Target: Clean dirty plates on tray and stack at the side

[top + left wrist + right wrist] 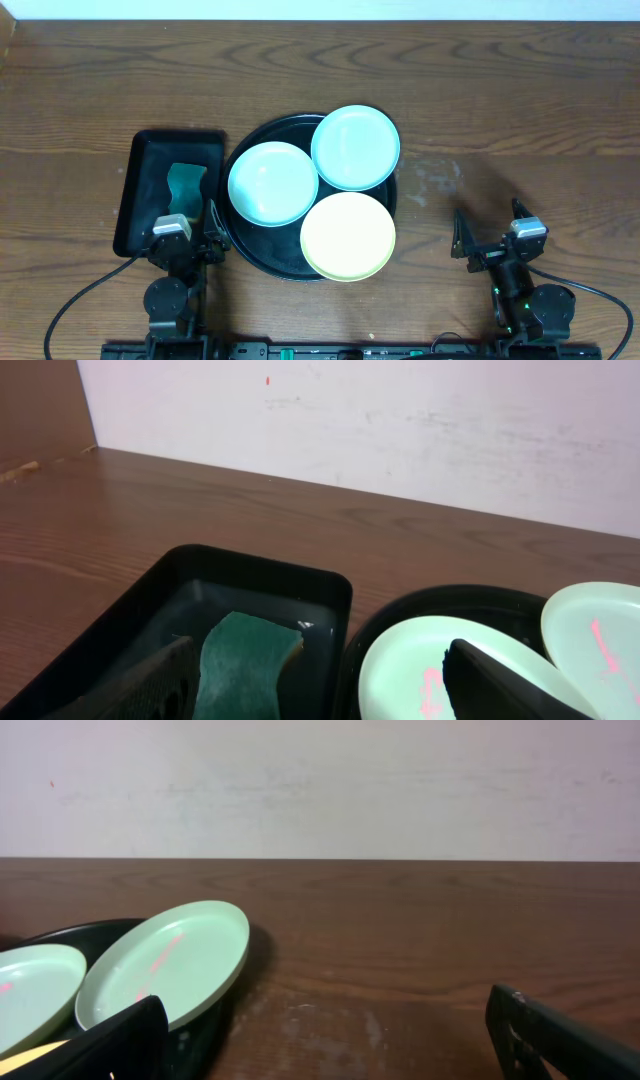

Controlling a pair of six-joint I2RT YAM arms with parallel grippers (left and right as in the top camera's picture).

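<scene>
Worktop [520, 100]: dark brown wood grain, smooth, low sheen. A pale scuffed patch [435, 182] toward the right edge is duller than the rest.
Round tray [265, 250]: black, glossy, plastic-looking.
Left mint plate [273, 184] and far mint plate [355, 147]: smooth, satin, plastic-looking; thin reddish smears show on their faces in the wrist views.
Yellow plate [348, 236]: pale, smooth, same satin finish.
Rectangular tray [128, 190], near the left edge: black, glossy, reflective floor.
Sponge [186, 186]: teal, coarse, porous, matt.
Wall [320, 780]: off-white, matt, faintly marked.
Left hand [318, 690], right hand [330, 1045]: fingers dark, matt, plastic-looking.
</scene>
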